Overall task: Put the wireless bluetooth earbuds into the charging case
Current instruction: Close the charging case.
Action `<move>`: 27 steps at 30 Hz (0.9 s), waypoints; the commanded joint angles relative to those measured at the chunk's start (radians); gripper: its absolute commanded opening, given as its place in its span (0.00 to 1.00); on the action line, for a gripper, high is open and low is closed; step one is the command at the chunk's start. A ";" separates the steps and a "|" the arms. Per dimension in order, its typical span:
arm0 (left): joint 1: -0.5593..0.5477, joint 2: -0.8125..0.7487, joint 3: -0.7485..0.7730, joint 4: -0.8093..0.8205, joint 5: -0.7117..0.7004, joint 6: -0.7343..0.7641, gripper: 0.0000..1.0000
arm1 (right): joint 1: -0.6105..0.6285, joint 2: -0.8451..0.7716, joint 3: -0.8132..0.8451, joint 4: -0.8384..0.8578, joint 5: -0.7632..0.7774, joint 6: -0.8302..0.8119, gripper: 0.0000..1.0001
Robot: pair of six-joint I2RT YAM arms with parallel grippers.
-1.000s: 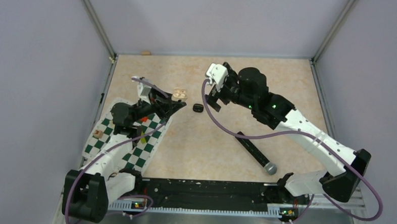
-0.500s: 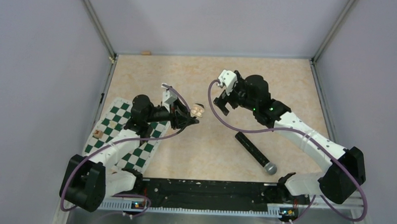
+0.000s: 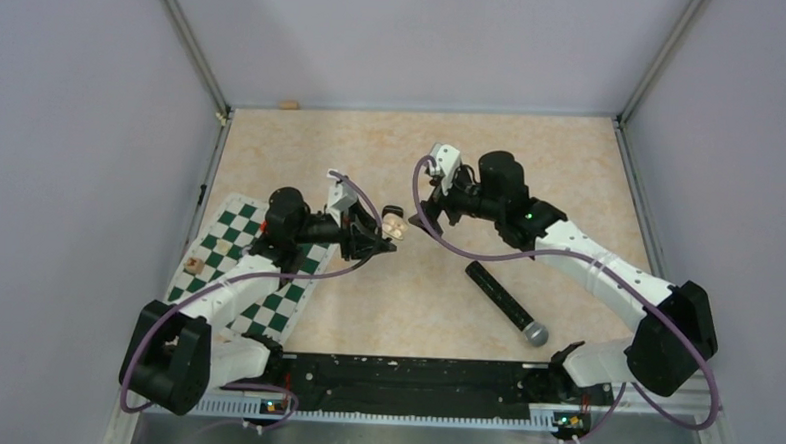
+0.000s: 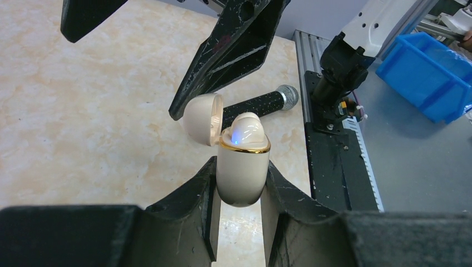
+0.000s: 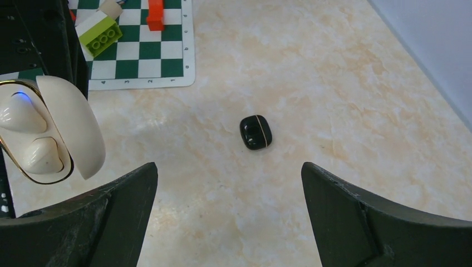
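Observation:
My left gripper (image 4: 240,164) is shut on the cream charging case (image 4: 242,172), gold-rimmed, held upright above the table with its lid (image 4: 203,118) swung open. Two whitish earbuds (image 5: 21,114) sit in the case and a blue light glows on one. In the top view the charging case (image 3: 396,225) hangs at the table's middle. My right gripper (image 5: 228,167) is open and empty just right of the case, and its fingers (image 4: 234,44) stop just short of it. A small dark case-sized piece (image 5: 256,132) with a gold line lies on the table beyond.
A black microphone (image 3: 506,302) lies on the table to the right of the case. The green chessboard (image 3: 256,276) lies under the left arm, with a green block (image 5: 100,32) and a red block (image 5: 156,14) on it. A blue bin (image 4: 428,72) stands off the table.
The left arm carried the case right, toward the table's middle. The right gripper came down beside the case, and its jaws spread a little wider.

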 commanded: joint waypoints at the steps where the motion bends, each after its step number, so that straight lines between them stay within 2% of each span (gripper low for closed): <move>1: -0.011 -0.001 0.026 0.015 0.020 0.028 0.00 | 0.001 0.003 -0.011 0.078 -0.064 0.056 0.99; 10: -0.031 0.014 0.031 -0.013 0.038 0.055 0.00 | 0.002 0.026 -0.048 0.186 -0.067 0.132 0.98; 15: -0.036 0.012 0.038 -0.049 0.026 0.079 0.00 | 0.001 0.009 -0.023 0.113 -0.254 0.090 0.91; 18: -0.038 0.023 0.032 -0.051 0.013 0.094 0.00 | 0.001 -0.060 -0.018 0.043 -0.403 0.015 0.89; 21: -0.036 0.019 0.036 -0.066 -0.008 0.097 0.00 | 0.002 -0.160 -0.035 0.026 -0.459 -0.043 0.90; 24: -0.043 0.051 0.044 -0.066 0.001 0.096 0.00 | 0.002 -0.240 -0.059 0.042 -0.395 -0.069 0.92; 26: -0.050 0.067 0.044 -0.052 -0.020 0.096 0.00 | 0.002 -0.269 -0.080 0.108 -0.217 -0.064 0.97; 27: -0.050 0.072 0.048 -0.056 -0.032 0.092 0.00 | 0.002 -0.272 -0.091 0.162 -0.080 -0.054 0.99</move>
